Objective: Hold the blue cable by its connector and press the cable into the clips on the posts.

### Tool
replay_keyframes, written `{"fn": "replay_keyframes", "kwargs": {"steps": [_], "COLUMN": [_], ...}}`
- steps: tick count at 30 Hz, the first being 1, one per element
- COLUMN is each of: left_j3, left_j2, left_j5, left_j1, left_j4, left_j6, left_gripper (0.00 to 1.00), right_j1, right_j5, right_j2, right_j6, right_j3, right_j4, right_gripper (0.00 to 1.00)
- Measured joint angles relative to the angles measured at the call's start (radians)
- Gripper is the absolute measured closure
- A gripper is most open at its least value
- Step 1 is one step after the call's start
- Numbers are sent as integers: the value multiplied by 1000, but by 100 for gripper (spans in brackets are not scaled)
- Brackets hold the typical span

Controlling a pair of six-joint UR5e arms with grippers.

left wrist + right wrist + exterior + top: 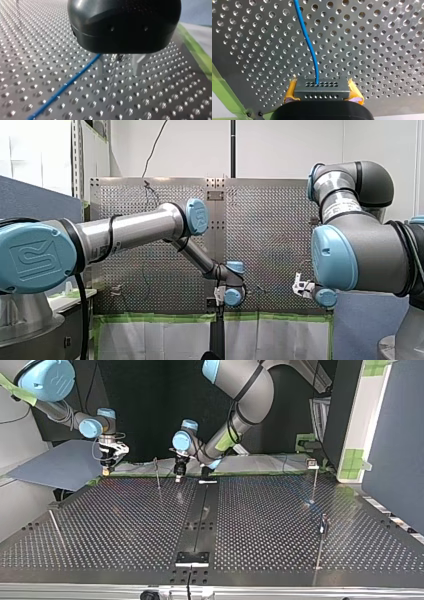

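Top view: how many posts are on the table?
4. The far-centre post is at the far edge, left of the middle. The far-right post has a clip on top. The near-right post stands closer. The left post leans. All are thin, so others may be hidden.

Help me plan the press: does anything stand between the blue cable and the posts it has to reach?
Nothing visible does. My right gripper holds the connector, the blue cable runs over the perforated table, and in the top view the post beside my left gripper stands unobstructed.
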Motion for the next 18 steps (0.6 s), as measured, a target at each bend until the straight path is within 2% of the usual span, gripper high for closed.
{"fn": "replay_keyframes", "kwargs": {"steps": [11,18], "left_j3": [-30,-88], "left_j2": [10,62], "left_j5": [-29,11], "left_j1": [-13,-35], "left_j4": [-53,-58], "left_j6": [69,128], "left_gripper": [0,0], "right_j1": [5,9], "right_j5": [1,3], "right_j2": [0,0], "right_j6": [0,3], "right_j3": [0,0], "right_j4": [12,16], "right_gripper": [100,100]}}
